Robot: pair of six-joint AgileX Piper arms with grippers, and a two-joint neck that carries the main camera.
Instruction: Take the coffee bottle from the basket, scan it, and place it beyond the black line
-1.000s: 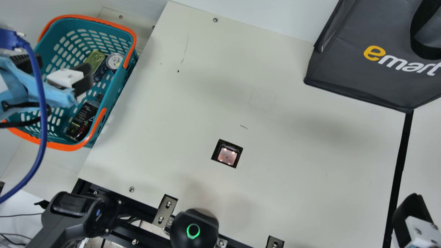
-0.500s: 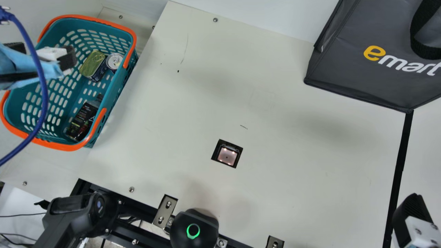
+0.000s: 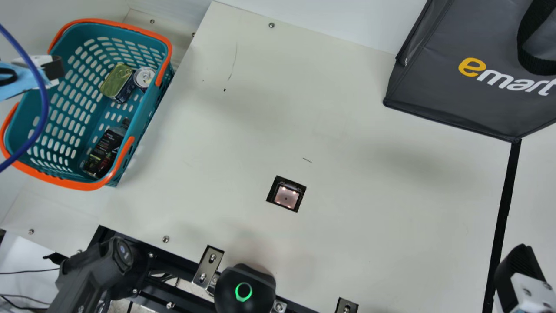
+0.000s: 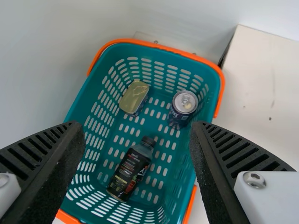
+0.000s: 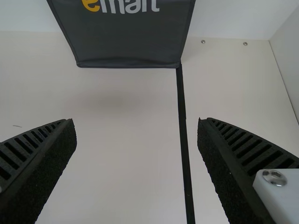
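One basket [image 3: 78, 185]: one coffee bottle [image 3: 104, 153], open gap, one tin [image 3: 116, 81], one can [image 3: 144, 77]. Left hand [image 3: 53, 68] released near basket's edge; right hand [image 3: 521, 278] released by black line [image 3: 507, 204].

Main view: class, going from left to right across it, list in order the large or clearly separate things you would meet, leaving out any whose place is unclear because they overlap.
Basket → scanner → grey bag

Bright, diffuse light covers the tabletop [image 3: 369, 243], with soft-edged, faint shadows in the main view. Small lights glow inside the scanner [image 3: 286, 197]. In the left wrist view, the can [image 4: 184, 105] has a shiny top.
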